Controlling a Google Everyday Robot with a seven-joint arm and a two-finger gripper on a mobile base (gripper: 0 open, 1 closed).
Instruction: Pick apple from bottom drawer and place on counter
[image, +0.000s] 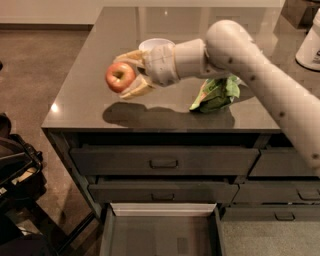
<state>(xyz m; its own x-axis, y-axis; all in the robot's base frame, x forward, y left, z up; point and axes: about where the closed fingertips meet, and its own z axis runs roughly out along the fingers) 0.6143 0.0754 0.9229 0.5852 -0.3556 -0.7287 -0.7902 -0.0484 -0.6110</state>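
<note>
My gripper (125, 75) is shut on the red apple (119, 77) with yellowish patches. It holds the apple in the air above the left part of the glossy grey-brown counter (90, 105), and its shadow falls on the slab below. The white arm reaches in from the right. The bottom drawer (160, 232) stands pulled open at the bottom of the view, with a pale back rim and a bare grey floor.
A white bowl (152, 44) sits on the counter behind the gripper, mostly hidden by it. A crumpled green bag (217, 95) lies to the right under the arm. A white container (310, 45) stands at the far right. Dark equipment (15, 170) sits on the floor at left.
</note>
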